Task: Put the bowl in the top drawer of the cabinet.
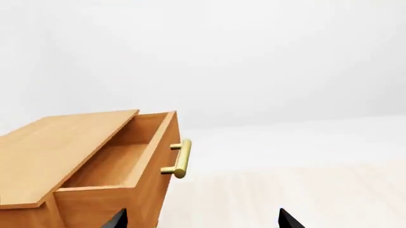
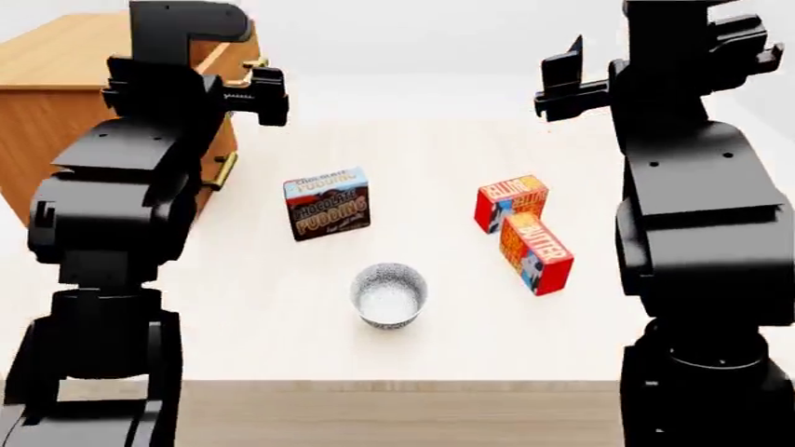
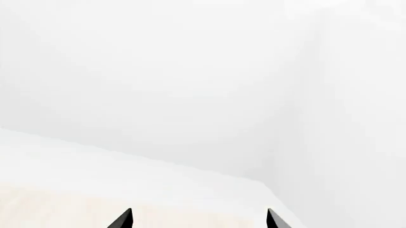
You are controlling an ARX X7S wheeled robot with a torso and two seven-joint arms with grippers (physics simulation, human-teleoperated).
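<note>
Head view: cabinet (image 2: 50, 112) is sitting at the frame's upper left, its top drawer (image 1: 120, 166) standing pulled open and empty in the left wrist view. Both arms are hanging raised. Left jaws (image 1: 201, 219) and right jaws (image 3: 198, 218) are gaping wide, gripping nothing. Bowl (image 2: 389, 294) is resting lower centre on the counter (image 2: 274, 317), below the pudding box (image 2: 327, 202).

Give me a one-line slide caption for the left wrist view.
Open left pincer faces the cabinet, whose top drawer stands pulled out and empty, brass handle forward.
</note>
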